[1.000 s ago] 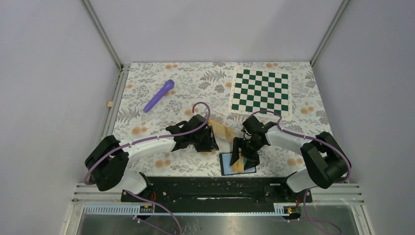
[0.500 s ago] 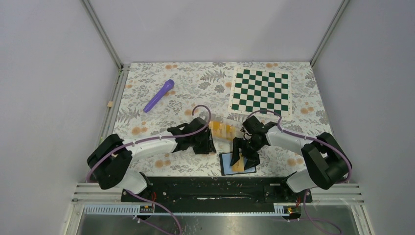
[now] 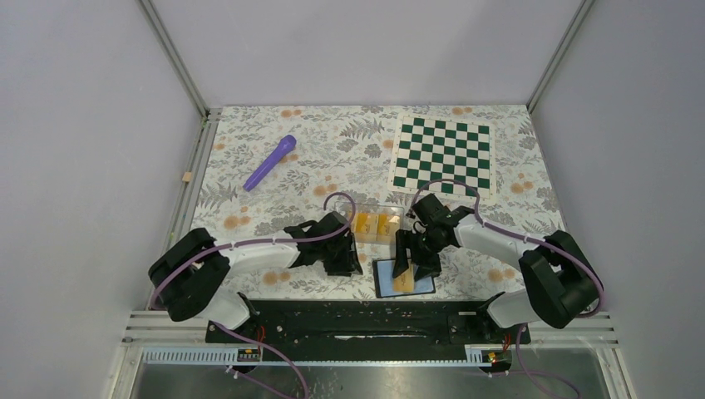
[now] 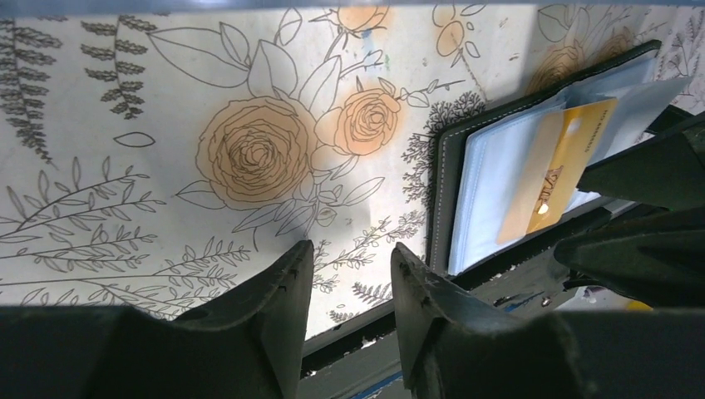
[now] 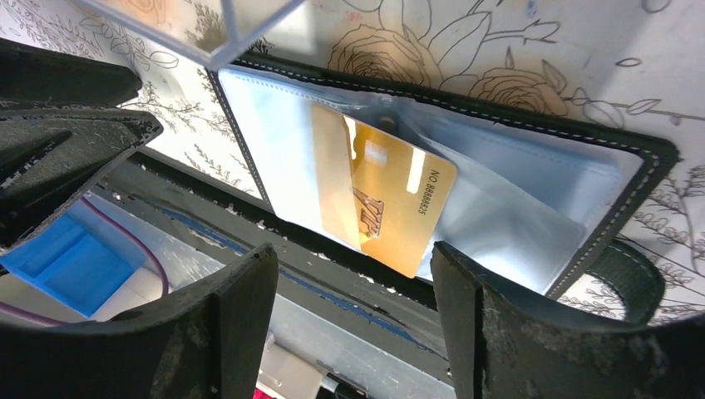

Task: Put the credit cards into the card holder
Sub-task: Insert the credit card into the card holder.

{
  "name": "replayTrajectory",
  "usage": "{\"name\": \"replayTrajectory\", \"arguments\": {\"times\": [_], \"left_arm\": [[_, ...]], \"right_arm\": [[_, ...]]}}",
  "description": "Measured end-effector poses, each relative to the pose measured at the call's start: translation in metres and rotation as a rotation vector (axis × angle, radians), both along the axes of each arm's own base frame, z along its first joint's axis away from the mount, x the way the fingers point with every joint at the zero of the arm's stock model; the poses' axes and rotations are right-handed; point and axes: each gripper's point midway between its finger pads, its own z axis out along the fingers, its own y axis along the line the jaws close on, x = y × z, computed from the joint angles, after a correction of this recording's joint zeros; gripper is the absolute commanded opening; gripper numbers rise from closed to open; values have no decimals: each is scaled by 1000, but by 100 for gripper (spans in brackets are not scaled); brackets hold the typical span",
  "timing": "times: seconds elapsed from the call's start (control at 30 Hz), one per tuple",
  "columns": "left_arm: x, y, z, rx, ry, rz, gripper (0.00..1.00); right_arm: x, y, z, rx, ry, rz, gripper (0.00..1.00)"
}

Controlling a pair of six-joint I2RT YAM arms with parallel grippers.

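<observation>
The card holder [image 3: 385,281] lies open at the near table [image 3: 332,150] edge, one credit card [image 5: 382,199] perhaps half-tucked in its lining, under the right gripper [image 5: 349,266], spread and empty, the left gripper [image 4: 353,264] gaping empty beside, more cards [image 3: 372,225] in the clear box [image 3: 397,218] behind.

Bright, even light; soft shadows; near foreground blurred.

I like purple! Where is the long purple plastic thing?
Top view: the long purple plastic thing lies back left on the flowered table, left of the green-and-white chequered mat.
</observation>
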Motion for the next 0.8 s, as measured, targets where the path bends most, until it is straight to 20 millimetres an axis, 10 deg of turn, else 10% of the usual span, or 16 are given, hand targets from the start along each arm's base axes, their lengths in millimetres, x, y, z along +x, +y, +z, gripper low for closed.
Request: {"name": "replayTrajectory", "arguments": {"times": [0.8], "left_arm": [[-4,-59,-1,-105,72,-105,28]], "right_arm": [[7,29,5,155,-61,37,63]]}}
